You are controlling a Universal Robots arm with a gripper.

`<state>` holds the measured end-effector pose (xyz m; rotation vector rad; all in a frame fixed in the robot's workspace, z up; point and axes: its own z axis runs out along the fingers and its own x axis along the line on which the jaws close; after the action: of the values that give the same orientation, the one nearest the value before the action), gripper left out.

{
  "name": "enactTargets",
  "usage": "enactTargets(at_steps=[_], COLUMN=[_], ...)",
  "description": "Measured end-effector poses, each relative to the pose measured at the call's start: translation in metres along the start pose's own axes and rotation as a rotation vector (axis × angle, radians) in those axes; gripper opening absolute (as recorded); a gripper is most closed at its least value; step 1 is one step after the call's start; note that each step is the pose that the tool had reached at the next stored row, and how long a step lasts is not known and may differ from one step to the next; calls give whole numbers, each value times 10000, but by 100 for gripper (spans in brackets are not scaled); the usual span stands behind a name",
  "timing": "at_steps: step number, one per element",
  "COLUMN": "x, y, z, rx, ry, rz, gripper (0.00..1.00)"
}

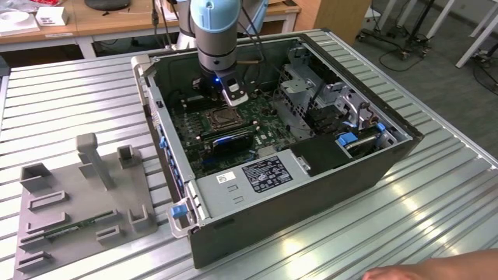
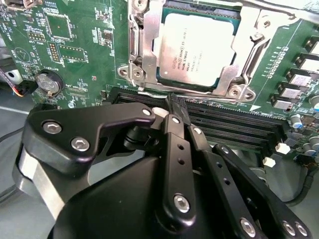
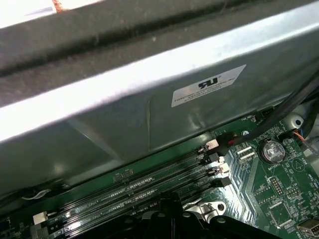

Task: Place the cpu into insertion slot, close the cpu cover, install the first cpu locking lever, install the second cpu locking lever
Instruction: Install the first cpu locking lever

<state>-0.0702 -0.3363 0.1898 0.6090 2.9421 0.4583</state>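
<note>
We log the claw (image 2: 173,107) nearest in the second wrist view, fingers pressed together with nothing between them, its tip at the edge of the black memory slots (image 2: 234,124). Just beyond, the cpu (image 2: 197,47) sits flat in the insertion slot (image 2: 185,83), with the cpu cover (image 2: 144,45) lying down around it. In the exterior view, the open computer case (image 1: 374,169) stands on the ribbed table (image 1: 70,99).

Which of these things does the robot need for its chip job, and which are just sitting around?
For the job:
- cpu, already seated
- cpu cover, lying around it
- gripper, just beside them

Just lying about:
- memory slots
- round battery
- grey holder tray, beside the computer case
- a person's hand
</note>
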Motion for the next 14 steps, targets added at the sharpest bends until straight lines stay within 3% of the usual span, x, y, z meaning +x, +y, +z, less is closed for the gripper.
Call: enactTargets(at_steps=[3,4,6,14], x=[0,-1,-1,4], y=[4,21,29,47], z=[-9,-51,-69,-81], rx=[-4,-4,-3,1], ry=[-1,-1,-1,-2], rz=[0,0,0,0], gripper=[11,11,11,11])
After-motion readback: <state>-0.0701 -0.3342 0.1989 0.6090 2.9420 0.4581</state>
